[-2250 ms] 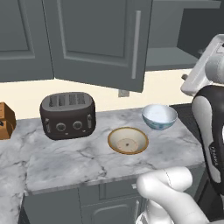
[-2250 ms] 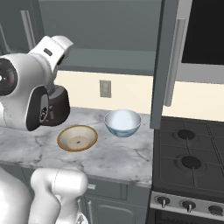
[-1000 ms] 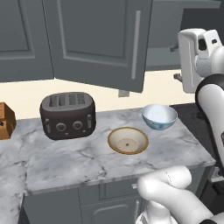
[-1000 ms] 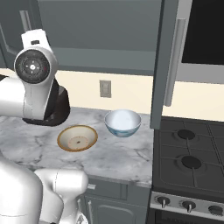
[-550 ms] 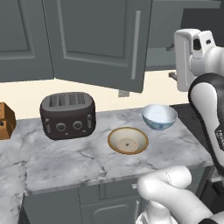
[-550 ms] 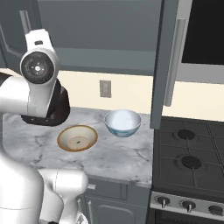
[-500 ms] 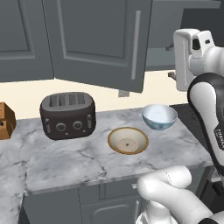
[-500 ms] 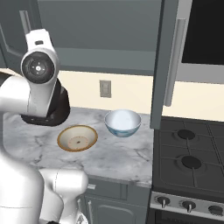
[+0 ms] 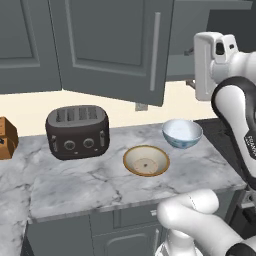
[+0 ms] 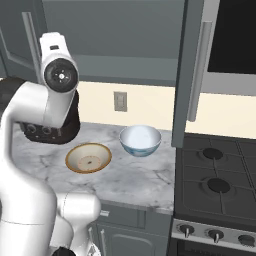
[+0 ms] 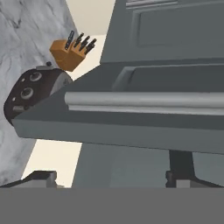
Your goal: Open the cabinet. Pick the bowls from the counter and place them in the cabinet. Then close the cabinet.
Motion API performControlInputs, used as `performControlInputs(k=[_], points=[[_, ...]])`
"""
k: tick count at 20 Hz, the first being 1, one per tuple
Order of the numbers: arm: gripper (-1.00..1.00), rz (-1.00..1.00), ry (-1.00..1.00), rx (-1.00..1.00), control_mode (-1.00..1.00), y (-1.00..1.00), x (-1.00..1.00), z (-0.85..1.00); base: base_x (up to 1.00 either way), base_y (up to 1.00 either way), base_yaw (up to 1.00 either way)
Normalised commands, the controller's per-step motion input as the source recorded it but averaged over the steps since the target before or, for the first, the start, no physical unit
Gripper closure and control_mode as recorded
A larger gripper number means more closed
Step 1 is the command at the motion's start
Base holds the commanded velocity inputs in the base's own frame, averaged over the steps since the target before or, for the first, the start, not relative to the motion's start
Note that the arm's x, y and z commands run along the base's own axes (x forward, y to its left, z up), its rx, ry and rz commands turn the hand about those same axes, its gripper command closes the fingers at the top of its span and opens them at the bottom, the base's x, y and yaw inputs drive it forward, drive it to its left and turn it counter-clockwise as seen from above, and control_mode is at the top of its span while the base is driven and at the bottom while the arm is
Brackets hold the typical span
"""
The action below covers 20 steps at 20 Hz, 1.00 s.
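— Where do the bowls sit?
— On the counter (image 9: 100,182): cream bowl (image 9: 146,161) nearest, white bowl (image 9: 182,133) just behind it.
— And the gripper (image 11: 111,177)?
— High up beside the open cabinet (image 9: 112,47), well above both, jaws parted and empty; its door handle (image 11: 144,103) lies crosswise ahead.

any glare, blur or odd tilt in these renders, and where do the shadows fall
Left base view: flat, even light, sharp; soft shadow under the black four-slot toaster on the veined marble counter. Right base view: bright glare inside the deeper white bowl with blue pattern. Hand view: rolled sideways, so the open dark grey cabinet door's silver bar handle runs horizontally.
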Motion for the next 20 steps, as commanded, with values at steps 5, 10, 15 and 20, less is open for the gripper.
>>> performControlInputs(k=[5, 10, 15, 20], points=[[-1.0, 0.13, 0.0, 0.01, -1.0, 0.03, 0.26, 0.0, 0.0, 0.0, 0.0], [-1.0, 0.11, 0.0, 0.0, -1.0, 0.15, 0.48, 0.0, 0.0, 0.0, 0.0], [-1.0, 0.06, 0.0, 0.0, -1.0, 0.05, 0.51, 0.0, 0.0, 0.0, 0.0], [-1.0, 0.03, 0.0, 0.0, -1.0, 0.08, 0.3, 0.0, 0.0, 0.0, 0.0]])
